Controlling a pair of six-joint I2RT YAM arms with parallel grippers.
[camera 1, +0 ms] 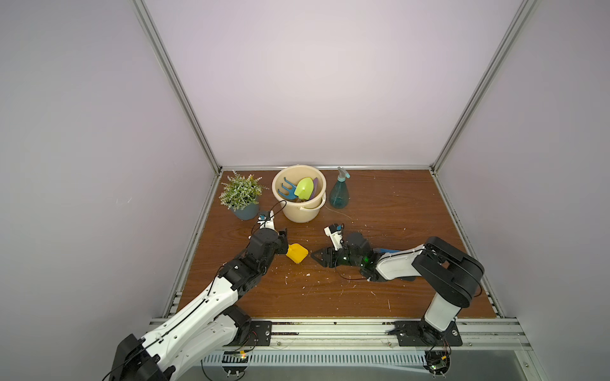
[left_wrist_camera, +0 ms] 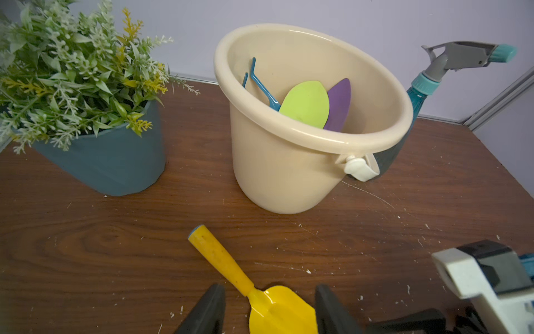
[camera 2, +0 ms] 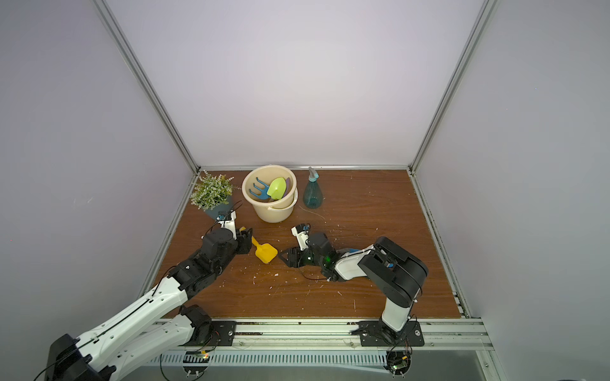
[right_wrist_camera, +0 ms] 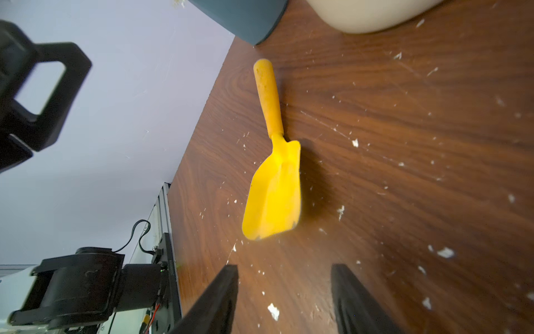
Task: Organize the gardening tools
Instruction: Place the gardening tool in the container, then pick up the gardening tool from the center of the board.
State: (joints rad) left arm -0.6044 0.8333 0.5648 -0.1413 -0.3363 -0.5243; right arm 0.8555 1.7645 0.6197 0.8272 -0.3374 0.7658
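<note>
Before the bucket (camera 1: 302, 211), open left jaws hover above yellow scoop (camera 1: 297, 253); right jaws open, empty.

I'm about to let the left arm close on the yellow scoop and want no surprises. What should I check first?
1. Left gripper open: ok.
2. Yellow scoop blade between the left fingers: not yet.
3. Fingers low enough to pinch the blade: not yet.
4. Right gripper open, empty, apart from the scoop: ok.
5. Bucket upright, with room inside: ok.
6. Spray bottle upright beside the bucket, off the likely path: ok.
</note>
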